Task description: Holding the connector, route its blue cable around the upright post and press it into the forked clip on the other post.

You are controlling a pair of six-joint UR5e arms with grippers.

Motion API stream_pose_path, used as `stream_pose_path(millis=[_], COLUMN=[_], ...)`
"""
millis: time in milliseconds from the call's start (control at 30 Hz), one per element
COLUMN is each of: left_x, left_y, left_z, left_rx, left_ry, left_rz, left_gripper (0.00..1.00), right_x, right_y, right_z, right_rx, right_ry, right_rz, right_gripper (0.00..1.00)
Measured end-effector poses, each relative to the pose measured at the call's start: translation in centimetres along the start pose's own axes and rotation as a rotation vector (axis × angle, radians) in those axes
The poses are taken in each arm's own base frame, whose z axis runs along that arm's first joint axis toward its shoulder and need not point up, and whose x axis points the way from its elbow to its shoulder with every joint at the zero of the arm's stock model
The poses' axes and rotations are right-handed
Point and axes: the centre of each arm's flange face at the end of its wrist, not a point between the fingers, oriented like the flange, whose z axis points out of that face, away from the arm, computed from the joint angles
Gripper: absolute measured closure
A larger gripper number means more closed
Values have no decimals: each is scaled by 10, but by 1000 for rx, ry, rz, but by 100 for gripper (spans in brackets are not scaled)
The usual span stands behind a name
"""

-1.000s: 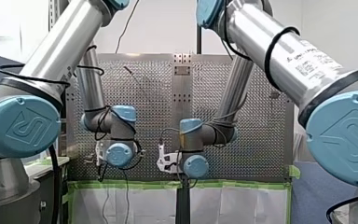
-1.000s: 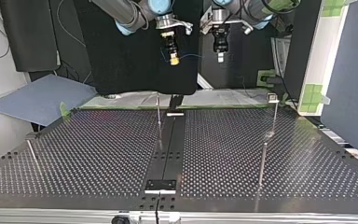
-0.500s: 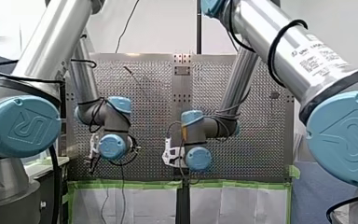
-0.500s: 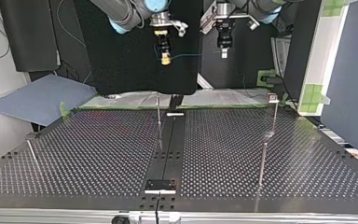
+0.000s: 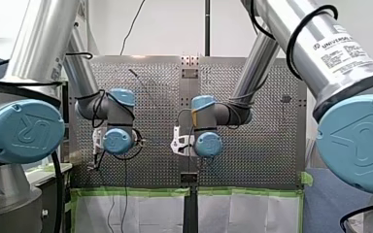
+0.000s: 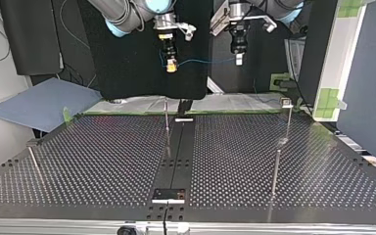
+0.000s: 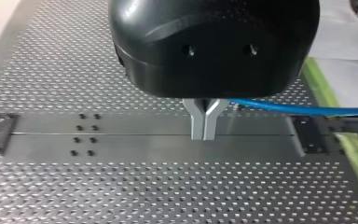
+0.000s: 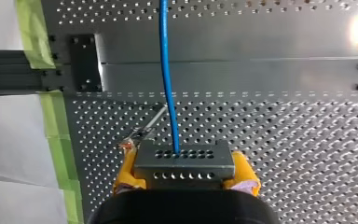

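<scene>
Your right gripper (image 8: 185, 173) pinches the connector (image 8: 184, 161) between yellow pads (image 8: 123, 173). Your left gripper (image 7: 204, 131), fingers pressed together, nips the blue cable (image 6: 205, 61), which runs level along the table's (image 6: 103, 161) arm-side edge. The upright post (image 6: 166, 115) stands below the connector, the forked clip (image 6: 286, 102) towards that edge's corner beyond your left gripper
</scene>
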Motion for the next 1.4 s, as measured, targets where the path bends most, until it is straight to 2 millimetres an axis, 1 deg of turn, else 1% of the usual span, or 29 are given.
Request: stream_pose_path(millis=[233,433,700,867,967,1167,1400], left_x=[-22,-44,-77,-91,-99,-119,-153], left_y=[1,4,13,11,9,8,14], left_z=[3,12,25,36,43,57,68], left_rx=[-9,-54,-139,-155,-163,-195,-234], left_ry=[-53,-104,-170,-193,-197,-213,-262], left_rz=[-34,-70,-121,-137,-139,-154,-191], left_gripper=[100,100,100,100,100,100,100], right_x=[25,50,99,133,153,179,202], right_y=[0,3,13,20,20,14,4], right_z=[-7,-9,1,8,12,21,31], right_rx=[1,-7,-23,-34,-21,17,68], right_ry=[1,27,121,174,201,217,241], right_rz=[-4,8,21,16,15,-12,-28], right_gripper=[100,100,100,100,100,100,100])
